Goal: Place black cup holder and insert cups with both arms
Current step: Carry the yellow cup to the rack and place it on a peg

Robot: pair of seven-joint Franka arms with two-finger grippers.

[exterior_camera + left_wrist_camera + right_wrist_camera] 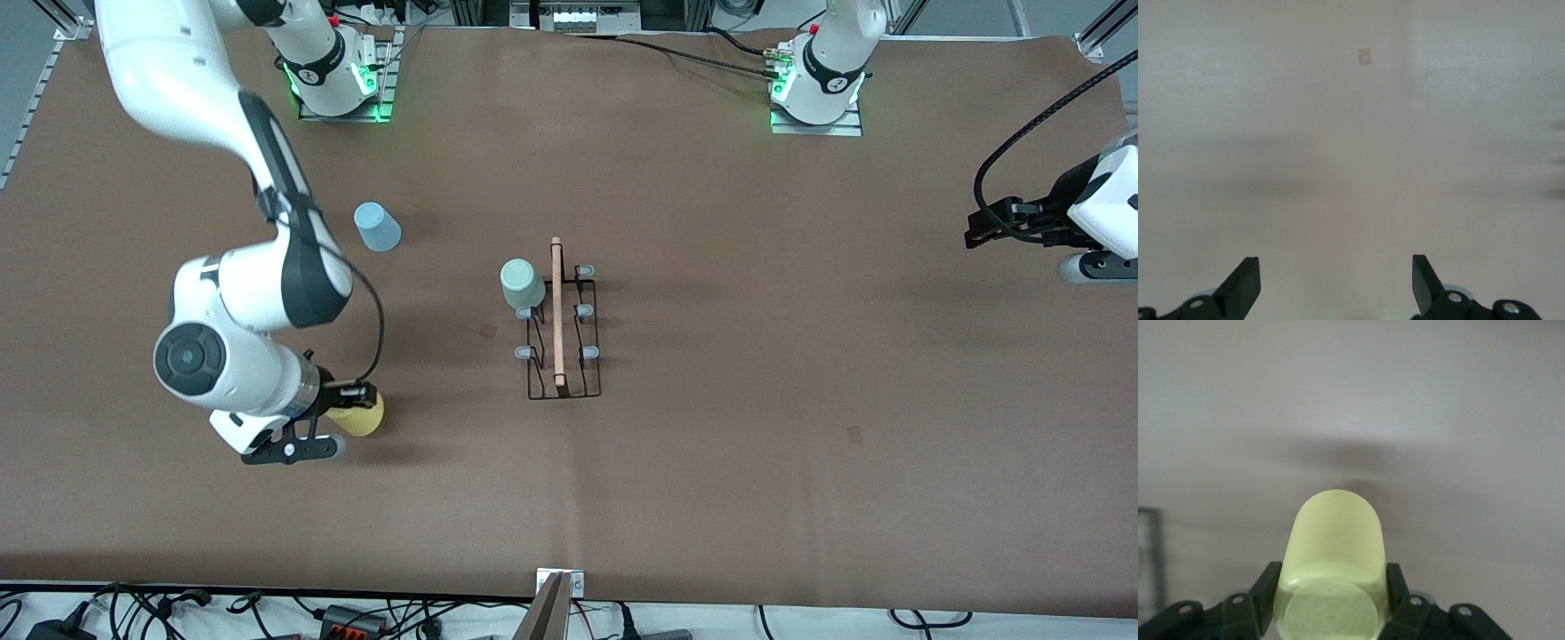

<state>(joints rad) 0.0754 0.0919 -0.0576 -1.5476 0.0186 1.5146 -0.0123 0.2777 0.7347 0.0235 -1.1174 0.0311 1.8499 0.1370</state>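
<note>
The black cup holder stands mid-table, its wooden rod handle on top. A pale grey-green cup sits upside down on one of its pegs, on the side toward the right arm's end. The light blue cup stands upside down on the table, farther from the front camera. My right gripper is shut on the yellow cup, one finger on each side near its base. My left gripper waits open over the left arm's end of the table, nothing between its fingers.
The brown table mat carries two small dark patches. A metal bracket and loose cables lie along the edge nearest the front camera.
</note>
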